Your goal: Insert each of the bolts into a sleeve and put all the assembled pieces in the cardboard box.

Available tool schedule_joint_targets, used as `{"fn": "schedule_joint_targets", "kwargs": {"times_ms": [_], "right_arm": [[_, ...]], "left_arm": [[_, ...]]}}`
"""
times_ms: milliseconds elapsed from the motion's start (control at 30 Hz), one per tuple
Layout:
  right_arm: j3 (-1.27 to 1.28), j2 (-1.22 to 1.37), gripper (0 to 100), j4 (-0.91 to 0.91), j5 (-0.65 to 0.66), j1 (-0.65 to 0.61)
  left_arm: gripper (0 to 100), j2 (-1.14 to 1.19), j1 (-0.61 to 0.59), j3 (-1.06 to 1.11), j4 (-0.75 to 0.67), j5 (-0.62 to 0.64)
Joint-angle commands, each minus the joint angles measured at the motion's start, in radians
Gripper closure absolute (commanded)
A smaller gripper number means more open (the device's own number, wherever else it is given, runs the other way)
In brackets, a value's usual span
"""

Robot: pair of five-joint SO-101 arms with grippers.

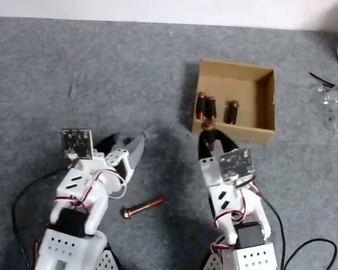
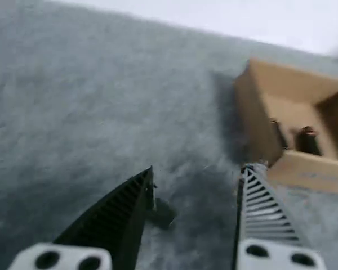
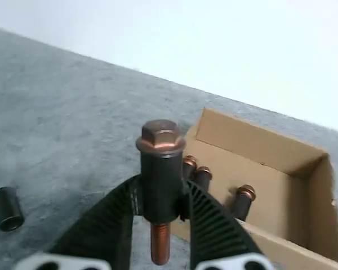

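Observation:
My right gripper [image 1: 208,139] [image 3: 160,194] is shut on an assembled piece [image 3: 159,169], a copper bolt pushed through a black sleeve, held upright just in front of the cardboard box [image 1: 236,133] [image 3: 259,140]. Three assembled pieces [image 1: 211,107] [image 3: 201,175] lie inside the box. A loose copper bolt [image 1: 142,207] lies on the grey mat between the two arms. A loose black sleeve [image 3: 5,209] [image 2: 163,214] rests on the mat, just ahead of my left gripper [image 1: 129,139] [image 2: 198,171]. That gripper is open and holds nothing, low over the mat left of the box [image 2: 253,118].
Grey carpet-like mat [image 1: 73,73] covers the table, with open room at the left and back. Clear plastic bits and wires [image 1: 332,93] lie at the far right edge. Cables trail from both arm bases.

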Motion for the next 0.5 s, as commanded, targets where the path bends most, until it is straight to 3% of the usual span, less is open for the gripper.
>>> {"fn": "schedule_joint_targets", "kwargs": {"times_ms": [0,100,267,467], "right_arm": [[0.131,-0.024,99.4,-0.050,-0.020,0.024],[0.131,-0.016,99.4,-0.048,-0.020,0.025],[0.131,-0.013,99.1,-0.035,-0.020,0.025],[0.130,-0.013,99.0,-0.019,-0.021,0.025]], "left_arm": [[77,-0.007,-0.041,-0.068,0.040,-0.074],[79,-0.007,-0.039,-0.067,0.040,-0.150],[100,-0.015,-0.047,-0.070,0.040,-0.325],[99,-0.005,-0.102,-0.067,0.044,-0.365]]}}
